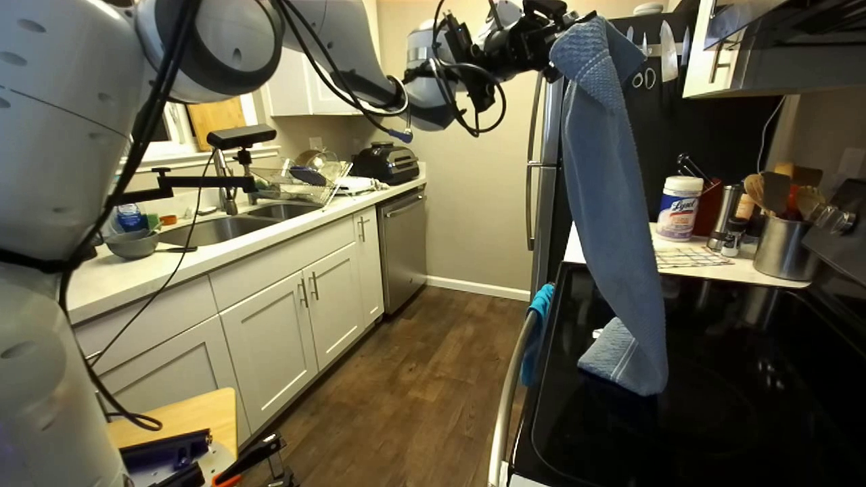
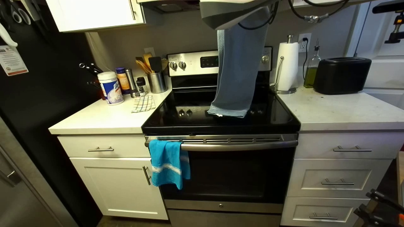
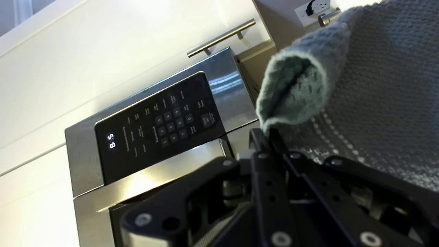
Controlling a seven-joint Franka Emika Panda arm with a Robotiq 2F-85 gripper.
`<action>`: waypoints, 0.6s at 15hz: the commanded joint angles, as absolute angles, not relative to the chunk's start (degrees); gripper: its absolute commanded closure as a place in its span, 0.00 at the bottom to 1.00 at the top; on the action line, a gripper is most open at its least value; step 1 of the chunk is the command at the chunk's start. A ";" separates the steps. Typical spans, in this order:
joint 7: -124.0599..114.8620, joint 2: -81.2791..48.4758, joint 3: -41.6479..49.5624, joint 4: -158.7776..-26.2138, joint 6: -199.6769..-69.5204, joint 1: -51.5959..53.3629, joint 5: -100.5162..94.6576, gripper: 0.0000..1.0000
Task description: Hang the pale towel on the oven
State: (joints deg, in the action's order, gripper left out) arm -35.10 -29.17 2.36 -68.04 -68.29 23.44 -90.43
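High above the oven (image 2: 227, 173), my gripper (image 1: 574, 24) is shut on the upper end of the pale towel (image 1: 609, 182). In the wrist view the fingertips of my gripper (image 3: 267, 135) pinch the towel's edge, and the pale towel (image 3: 384, 68) folds over to the right. The pale towel (image 2: 238, 69) hangs as a long strip, its lower end bent and resting on the black glass top (image 1: 731, 419). The oven handle (image 2: 240, 147) runs across the front below it. An arm link covers the gripper and the towel's top in that exterior view.
A bright blue towel (image 2: 169, 164) occupies the left end of the handle. Utensil holder (image 2: 157, 82), wipes tub (image 2: 110, 88) and paper towel roll (image 2: 288, 66) flank the stove. A microwave (image 3: 154, 130) and cabinets hang close to the gripper; the fridge (image 1: 548, 169) stands beyond.
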 commanded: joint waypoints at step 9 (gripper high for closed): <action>-32.13 -18.29 -1.25 -72.92 -69.09 23.55 -92.34 0.99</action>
